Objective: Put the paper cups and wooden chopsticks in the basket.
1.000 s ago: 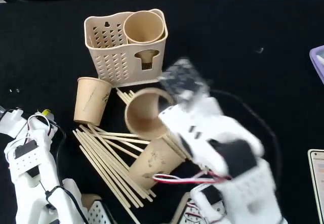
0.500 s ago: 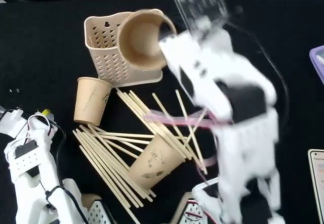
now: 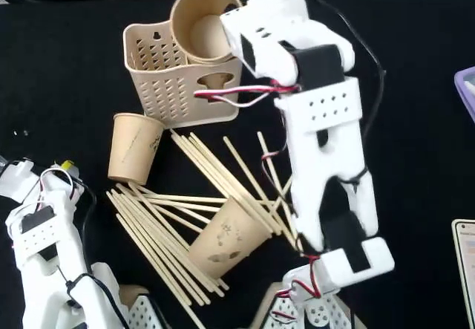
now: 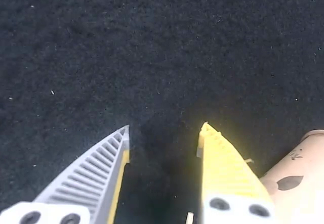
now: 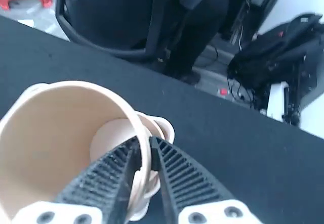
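My right gripper (image 5: 143, 145) is shut on the rim of a paper cup (image 5: 61, 143), one finger inside and one outside. In the high view this cup (image 3: 194, 18) is tilted over the back right corner of the beige basket (image 3: 159, 84). Under it a second cup's rim (image 5: 163, 129) shows inside the basket. One cup (image 3: 133, 147) lies on the table left of the chopsticks (image 3: 223, 180), and another (image 3: 226, 236) lies on them. My left gripper (image 4: 163, 133) is open over bare black cloth, a cup (image 4: 298, 176) beside it.
More chopsticks (image 3: 152, 236) fan out toward the left arm (image 3: 41, 240) at the front left. A purple tray (image 3: 466, 88) sits at the right edge and a card (image 3: 464, 258) at the front right. The right arm's body spans the table's middle.
The right arm lifted the cup from the middle of the table and carried it back over the basket. Some chopsticks shifted where the cup had been. The left arm stayed still.
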{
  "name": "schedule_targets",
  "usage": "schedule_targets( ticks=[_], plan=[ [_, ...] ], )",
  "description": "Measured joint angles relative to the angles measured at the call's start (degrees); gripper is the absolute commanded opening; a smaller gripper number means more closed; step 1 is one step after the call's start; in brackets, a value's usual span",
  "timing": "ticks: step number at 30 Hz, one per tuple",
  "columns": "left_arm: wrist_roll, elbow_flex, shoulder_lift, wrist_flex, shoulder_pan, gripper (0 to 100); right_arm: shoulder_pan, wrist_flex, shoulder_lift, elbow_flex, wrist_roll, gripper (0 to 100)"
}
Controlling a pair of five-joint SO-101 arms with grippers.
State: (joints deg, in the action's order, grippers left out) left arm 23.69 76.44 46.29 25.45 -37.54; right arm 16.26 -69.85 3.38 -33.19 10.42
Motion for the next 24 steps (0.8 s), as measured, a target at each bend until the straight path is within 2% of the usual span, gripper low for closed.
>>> schedule_targets(
  ticks=[5,9,11,19,24],
  plan=[
    [0.0,0.0,0.0,0.0,0.0,22,-1.67,0.0,2.81,0.0,0.0,3.0],
    [0.0,0.0,0.0,0.0,0.0,22,-1.49,-1.32,3.69,-0.09,-0.09,22.4],
    [0.0,0.0,0.0,0.0,0.0,22,-1.41,-2.81,3.69,-0.18,-0.09,27.9],
    [0.0,0.0,0.0,0.0,0.35,22,-0.44,-9.23,-3.43,-0.18,-0.09,20.4],
    [0.0,0.0,0.0,0.0,0.35,22,-0.26,-21.45,-10.9,-0.18,1.32,20.4]
  ],
)
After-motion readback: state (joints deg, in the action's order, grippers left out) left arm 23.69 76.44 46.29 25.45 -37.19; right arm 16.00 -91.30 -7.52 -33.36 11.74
